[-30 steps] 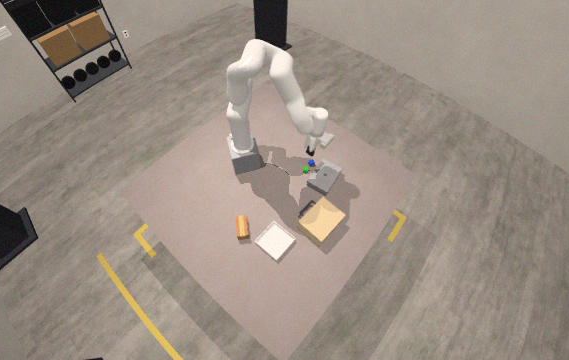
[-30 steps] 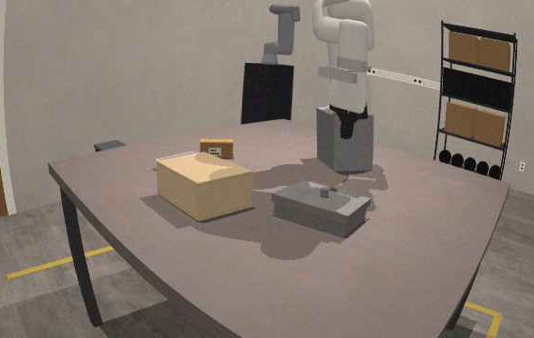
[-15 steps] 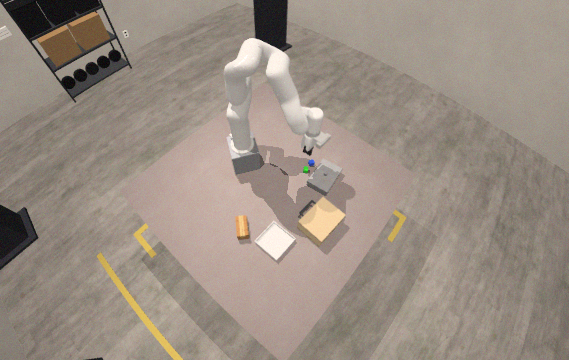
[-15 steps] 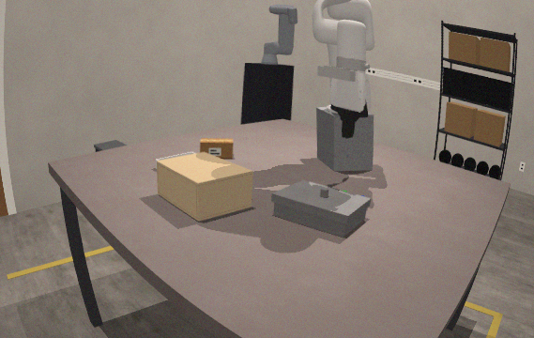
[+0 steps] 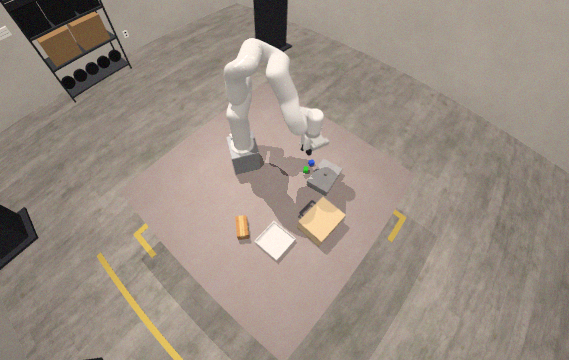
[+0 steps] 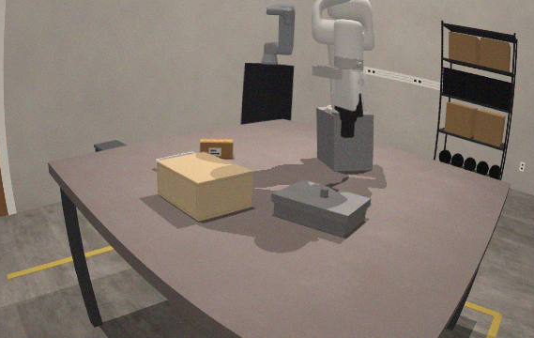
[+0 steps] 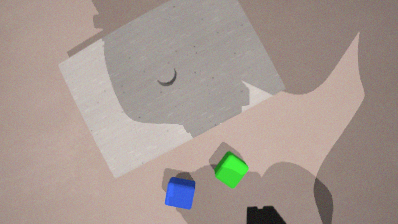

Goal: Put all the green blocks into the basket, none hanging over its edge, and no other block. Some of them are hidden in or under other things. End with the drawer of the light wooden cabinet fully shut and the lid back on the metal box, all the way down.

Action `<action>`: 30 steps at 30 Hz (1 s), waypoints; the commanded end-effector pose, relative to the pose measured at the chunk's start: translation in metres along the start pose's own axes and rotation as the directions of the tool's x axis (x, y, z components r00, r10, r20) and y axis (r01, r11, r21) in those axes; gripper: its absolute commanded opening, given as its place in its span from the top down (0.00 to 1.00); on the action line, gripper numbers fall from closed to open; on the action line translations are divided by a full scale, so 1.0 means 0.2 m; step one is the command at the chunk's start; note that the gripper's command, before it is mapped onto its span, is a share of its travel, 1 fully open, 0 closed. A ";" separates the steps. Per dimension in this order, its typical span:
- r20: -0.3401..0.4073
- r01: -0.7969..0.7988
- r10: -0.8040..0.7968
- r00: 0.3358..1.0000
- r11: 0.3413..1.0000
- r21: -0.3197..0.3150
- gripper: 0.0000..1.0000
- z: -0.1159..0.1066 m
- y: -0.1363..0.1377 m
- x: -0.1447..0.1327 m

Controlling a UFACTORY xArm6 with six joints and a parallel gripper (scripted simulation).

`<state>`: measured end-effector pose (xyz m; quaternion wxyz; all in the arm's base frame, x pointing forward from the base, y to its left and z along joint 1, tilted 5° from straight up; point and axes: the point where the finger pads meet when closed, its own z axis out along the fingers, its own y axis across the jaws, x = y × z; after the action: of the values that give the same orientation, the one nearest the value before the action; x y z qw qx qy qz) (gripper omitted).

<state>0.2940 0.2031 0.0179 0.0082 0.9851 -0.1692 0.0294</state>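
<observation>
A green block [image 5: 306, 170] [image 7: 231, 169] and a blue block [image 5: 311, 162] [image 7: 180, 193] lie side by side on the table, close to the grey metal box [image 5: 331, 169] [image 6: 315, 217] [image 7: 150, 135]. The box's lid is on, with its small knob [image 6: 324, 192] [image 7: 167, 76] on top. My gripper [image 5: 307, 148] [image 6: 347, 129] is shut and empty. It hangs well above the two blocks, and its dark tip [image 7: 265, 216] shows at the bottom of the wrist view. The white basket [image 5: 275, 241] sits empty at the front. The light wooden cabinet [image 5: 321, 220] [image 6: 203, 185] stands between box and basket.
A small orange-brown box [image 5: 242, 227] [image 6: 217, 147] lies left of the basket. The arm's grey base [image 5: 246, 160] [image 6: 343, 141] stands at the back of the table. A dark handle [image 5: 307, 207] sits on the cabinet's side towards the metal box.
</observation>
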 end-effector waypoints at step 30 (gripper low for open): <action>-0.028 -0.593 0.593 0.805 0.805 0.007 1.00 -0.01 0.00 0.01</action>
<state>0.2945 0.2025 0.0183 0.0033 0.8828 -0.4677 0.0434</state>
